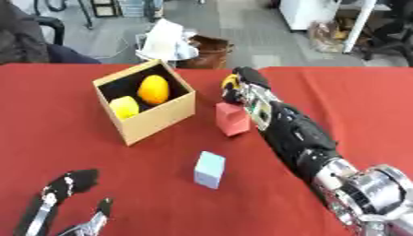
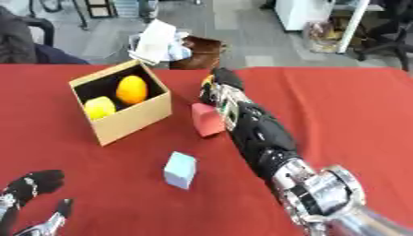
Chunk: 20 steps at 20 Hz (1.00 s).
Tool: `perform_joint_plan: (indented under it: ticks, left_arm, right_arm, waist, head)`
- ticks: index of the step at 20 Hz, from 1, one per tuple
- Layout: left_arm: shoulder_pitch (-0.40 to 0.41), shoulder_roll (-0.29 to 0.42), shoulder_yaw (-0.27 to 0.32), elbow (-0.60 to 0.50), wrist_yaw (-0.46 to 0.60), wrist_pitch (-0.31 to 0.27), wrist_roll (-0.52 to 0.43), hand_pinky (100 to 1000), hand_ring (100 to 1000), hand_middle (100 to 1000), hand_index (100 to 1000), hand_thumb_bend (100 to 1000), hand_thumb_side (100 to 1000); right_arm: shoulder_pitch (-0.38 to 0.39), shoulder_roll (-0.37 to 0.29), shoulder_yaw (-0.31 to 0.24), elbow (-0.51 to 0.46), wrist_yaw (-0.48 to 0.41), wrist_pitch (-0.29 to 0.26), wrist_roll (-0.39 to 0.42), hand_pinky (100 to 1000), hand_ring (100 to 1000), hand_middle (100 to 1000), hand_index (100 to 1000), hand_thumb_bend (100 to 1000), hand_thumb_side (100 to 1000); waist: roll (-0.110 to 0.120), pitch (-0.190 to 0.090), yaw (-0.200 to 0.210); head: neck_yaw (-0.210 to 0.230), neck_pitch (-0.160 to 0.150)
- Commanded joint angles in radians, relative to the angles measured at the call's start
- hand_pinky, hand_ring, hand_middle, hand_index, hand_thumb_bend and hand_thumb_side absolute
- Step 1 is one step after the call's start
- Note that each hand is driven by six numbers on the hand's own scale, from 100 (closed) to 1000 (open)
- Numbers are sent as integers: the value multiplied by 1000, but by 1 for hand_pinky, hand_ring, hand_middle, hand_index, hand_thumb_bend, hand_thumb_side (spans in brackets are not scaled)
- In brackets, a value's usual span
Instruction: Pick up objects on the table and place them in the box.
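Red block (image 1: 233,119) stands near the middle of the red worktop (image 1: 355,97), tilted, its long axis running roughly toward the far edge. The right robot hand (image 1: 242,87) lies against its far right side; whether its fingers grip cannot be told. Left of it, an open cardboard box (image 1: 157,117) holds two yellow-orange fruits (image 1: 153,89). A pale blue cube (image 1: 209,169) sits nearer the front edge. The left robot hand (image 1: 61,196) rests at the front left corner, fingers relaxed.

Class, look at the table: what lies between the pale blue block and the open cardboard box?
Nothing: between the pale blue block and the cardboard box only bare red tablecloth shows, clearest in the left eye view.
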<state>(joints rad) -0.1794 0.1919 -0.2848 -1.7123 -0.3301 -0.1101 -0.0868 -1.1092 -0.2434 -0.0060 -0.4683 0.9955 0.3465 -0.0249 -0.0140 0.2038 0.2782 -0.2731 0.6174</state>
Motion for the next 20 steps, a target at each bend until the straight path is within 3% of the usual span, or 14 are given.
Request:
perform_joint_plan:
  ticks: [1, 2, 9, 12, 14, 15, 18, 19, 20]
  left_arm:
    - [-14, 3, 3, -20, 4, -2, -2, 776, 743, 713, 825, 299, 351]
    - [-14, 3, 3, -20, 4, -2, -2, 776, 743, 713, 825, 299, 351]
    - [-18, 1, 3, -21, 4, -2, -2, 776, 744, 713, 825, 297, 352]
    - [-18, 1, 3, -21, 4, -1, -2, 776, 741, 712, 825, 296, 351]
    - [-19, 1, 3, -21, 4, -2, -3, 776, 741, 712, 826, 296, 351]
    - [-18, 1, 3, -21, 4, -2, -3, 777, 740, 712, 826, 296, 350]
    - [-18, 0, 4, -21, 3, -2, -1, 777, 740, 712, 826, 296, 351]
    - [-18, 1, 4, -21, 3, -2, -1, 777, 739, 712, 826, 295, 351]
    - [-18, 0, 4, -21, 3, -2, -1, 777, 739, 712, 826, 295, 351]
  right_arm:
    - [6, -4, 0, 40, 18, 9, 31, 745, 755, 830, 921, 100, 419]
    - [6, -3, 1, 44, 20, 6, 45, 745, 755, 830, 921, 100, 419]
    - [14, 3, -2, 46, 42, 3, 86, 587, 562, 534, 700, 100, 108]
    - [15, 3, -2, 41, 51, 7, 71, 472, 445, 401, 562, 100, 100]
    - [16, 3, -2, 34, 62, 13, 47, 439, 406, 359, 520, 100, 100]
    - [16, 3, -2, 31, 67, 16, 33, 375, 346, 293, 451, 100, 100]
    - [16, 3, -2, 28, 80, 25, -7, 374, 346, 292, 453, 100, 100]
    - [16, 2, -1, 29, 86, 28, -17, 494, 443, 423, 591, 102, 100]
    - [16, 2, 0, 29, 93, 33, -29, 513, 458, 452, 623, 109, 100]
  waist:
    - [1, 8, 2]
    - [1, 8, 2]
    - [2, 10, 5]
    - [2, 10, 6]
    - [2, 10, 6]
    - [1, 10, 6]
    - [0, 11, 6]
    - [0, 11, 6]
    - [0, 11, 6]
  head:
    - [-6, -14]
    - [-6, -15]
    - [-12, -22]
    - [-15, -25]
    - [-16, -25]
    - [-16, -25]
    - [-17, -25]
    - [-17, -26]
    - [-16, -26]
